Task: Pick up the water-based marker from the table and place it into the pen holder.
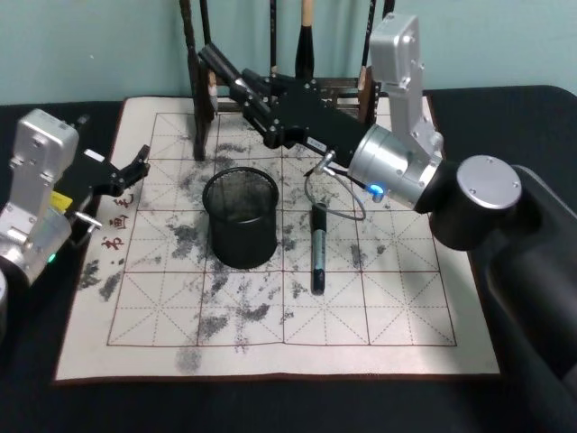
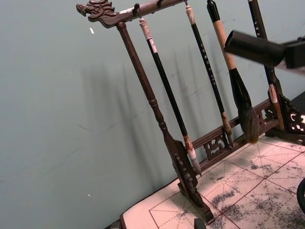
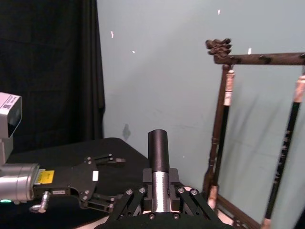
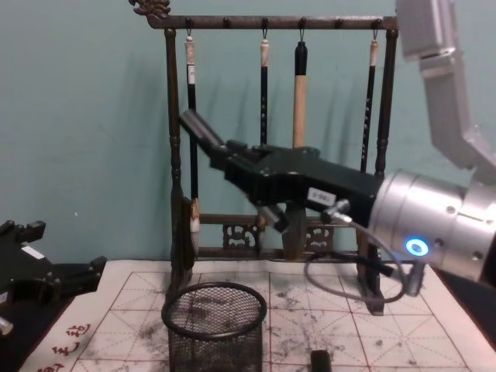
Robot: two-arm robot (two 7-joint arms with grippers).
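Right gripper (image 1: 255, 97): fingers closed on the marker (image 1: 224, 69), a black-capped, silver-bodied barrel. The barrel juts past the fingertips and slants up and away. The gripper is in the air at about 1 o'clock of the pen holder, close in front of the brush rack.

Left gripper (image 1: 140, 164): idle by the mat's left edge, between 9 and 10 o'clock of the holder. Fingers spread, nothing in them.

Brush rack (image 1: 200, 108): dark wood, upright at 12 o'clock of the holder, brushes hanging from its top bar.

Pen holder (image 1: 242, 242): black mesh cup, upright on the mat, mouth open. No pen seen inside.

Loose pen (image 1: 317, 248): lies flat on the mat at 3 o'clock of the holder, just beside it and not touching.

Mat (image 1: 406, 307): white, ink-stained, red grid, spread on the dark table (image 1: 270, 410).

Step in hand, as judged: carrying the marker to the holder. The lift looks done and the placing is not yet done.

Handling notes:
- Draw the gripper toward 7 o'clock until it sits over the cup's mouth, which also moves it away from the hanging brushes.
- Turn the wrist so the barrel stands near upright with one end down. At the present slant it would likely catch the rim.
- Lower until that end is below the rim, then part the fingers.
- Keep clear of the mesh wall, since the cup looks light and may tip.
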